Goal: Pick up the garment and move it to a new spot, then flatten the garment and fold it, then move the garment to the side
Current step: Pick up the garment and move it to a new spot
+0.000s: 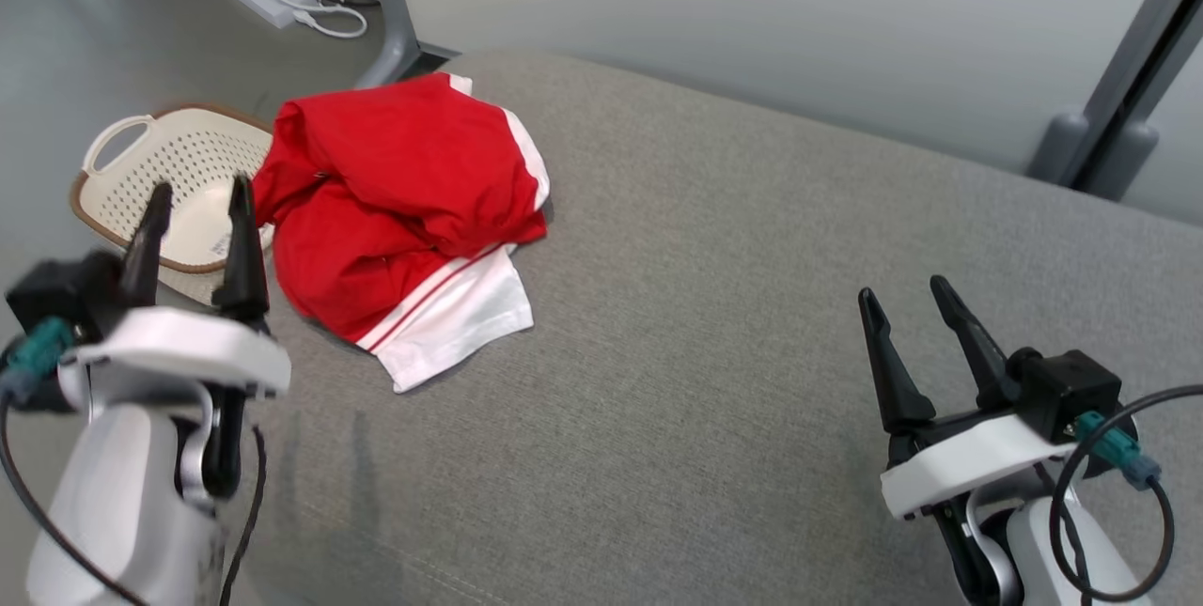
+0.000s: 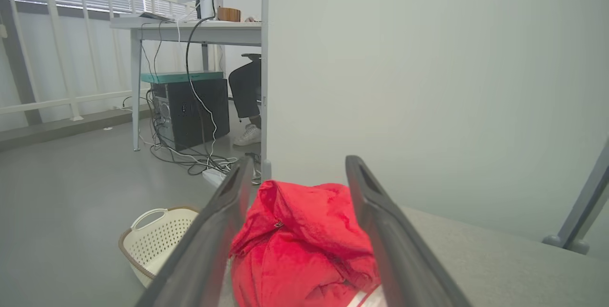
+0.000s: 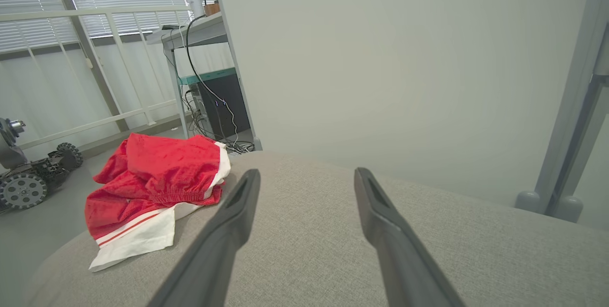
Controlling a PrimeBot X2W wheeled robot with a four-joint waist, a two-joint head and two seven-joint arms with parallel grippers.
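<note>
Lining up the released left tool (image 1: 200, 185) on the bunched red garment (image 1: 395, 202) for pickup, we hold the right tool (image 1: 902, 289), also released, well apart over the grey cushion (image 1: 705, 324).

The red-and-white shorts (image 1: 395, 202) are thin, lightly crinkled cloth with a faint sheen. The padded surface (image 1: 752, 305) beneath is matt grey woven fabric, coarse-textured. The cream basket (image 1: 188, 155) is smooth, perforated plastic.
</note>
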